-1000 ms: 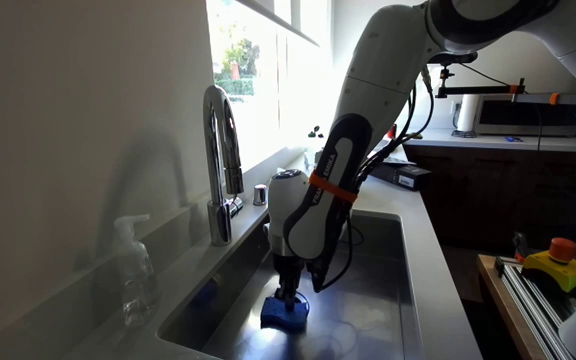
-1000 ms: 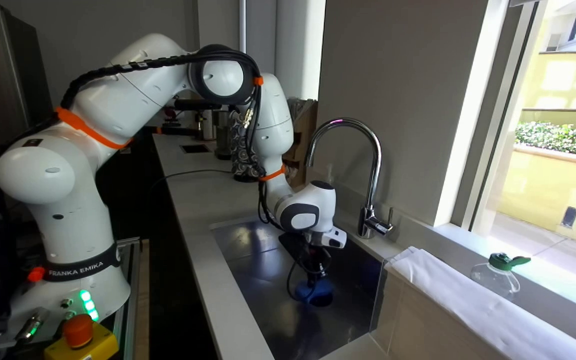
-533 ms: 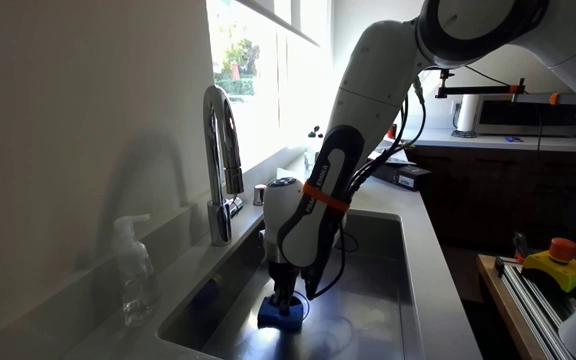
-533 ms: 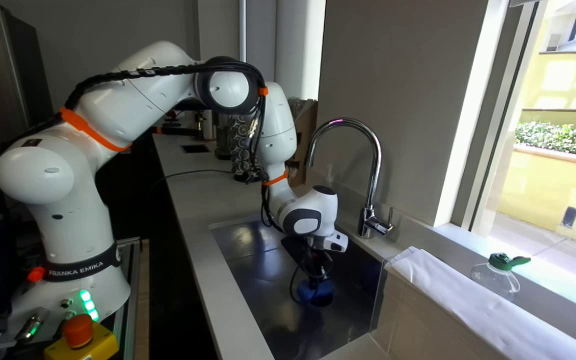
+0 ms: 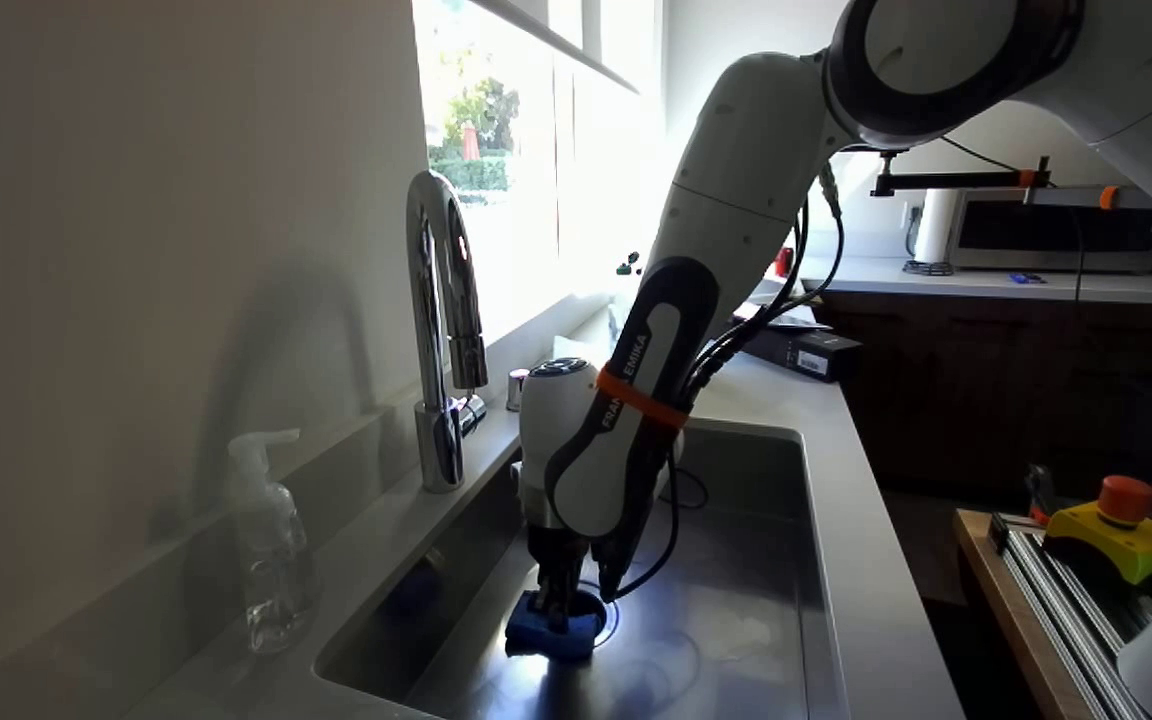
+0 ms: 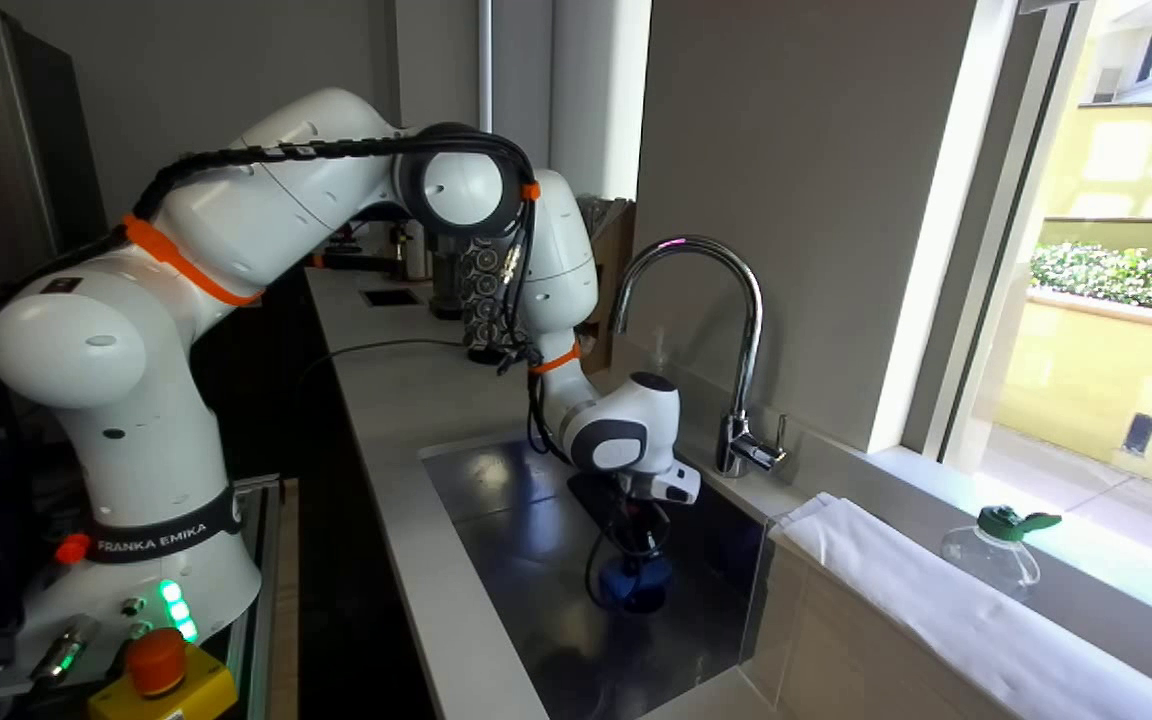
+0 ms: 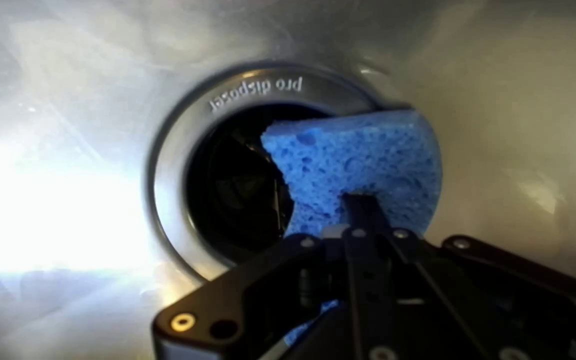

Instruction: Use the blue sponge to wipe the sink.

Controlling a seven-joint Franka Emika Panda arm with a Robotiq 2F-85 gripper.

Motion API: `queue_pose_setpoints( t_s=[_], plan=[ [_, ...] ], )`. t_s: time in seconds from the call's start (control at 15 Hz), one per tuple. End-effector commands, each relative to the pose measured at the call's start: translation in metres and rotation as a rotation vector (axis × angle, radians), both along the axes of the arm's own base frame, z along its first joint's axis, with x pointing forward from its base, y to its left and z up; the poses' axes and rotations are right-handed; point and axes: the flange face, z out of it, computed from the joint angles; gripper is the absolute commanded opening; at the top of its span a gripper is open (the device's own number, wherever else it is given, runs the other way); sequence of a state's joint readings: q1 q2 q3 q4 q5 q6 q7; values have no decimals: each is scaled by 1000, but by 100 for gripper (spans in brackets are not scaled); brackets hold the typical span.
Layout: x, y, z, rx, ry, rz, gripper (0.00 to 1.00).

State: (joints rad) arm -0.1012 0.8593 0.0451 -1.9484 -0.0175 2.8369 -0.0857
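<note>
My gripper (image 7: 360, 207) is shut on the blue sponge (image 7: 363, 160). In the wrist view the sponge covers the right part of the round drain (image 7: 172, 185); the gripper's links hide its lower part. In both exterior views the sponge (image 5: 541, 640) (image 6: 626, 578) is low in the sink (image 5: 736, 590) (image 6: 536, 590), at the drain. The gripper (image 5: 558, 610) points down into the basin above it. I cannot tell whether the sponge presses on the sink floor. The basin is grey, shiny steel.
The chrome faucet (image 5: 424, 340) (image 6: 754, 330) arches beside the basin, near the arm. A clear soap dispenser (image 5: 274, 560) stands on the counter. A clear bottle with a green cap (image 6: 1006, 555) and a white cloth (image 6: 916, 590) lie by the window. A black box (image 5: 801, 350) is further along.
The arm has lowered a little. The gripper and sponge have shifted slightly toward the faucet side of the basin, with the sponge still held. More of the drain ring shows beside the sponge.
</note>
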Motion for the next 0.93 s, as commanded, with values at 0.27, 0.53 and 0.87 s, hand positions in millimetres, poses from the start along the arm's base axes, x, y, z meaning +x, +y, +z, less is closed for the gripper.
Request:
queue_pose_setpoints(
  t_s=[0.27, 0.53, 0.87],
  plan=[
    [14, 19, -2, 56, -15, 19, 0],
    [20, 26, -12, 60, -7, 15, 0],
    [31, 23, -13, 56, -16, -64, 0]
  ],
)
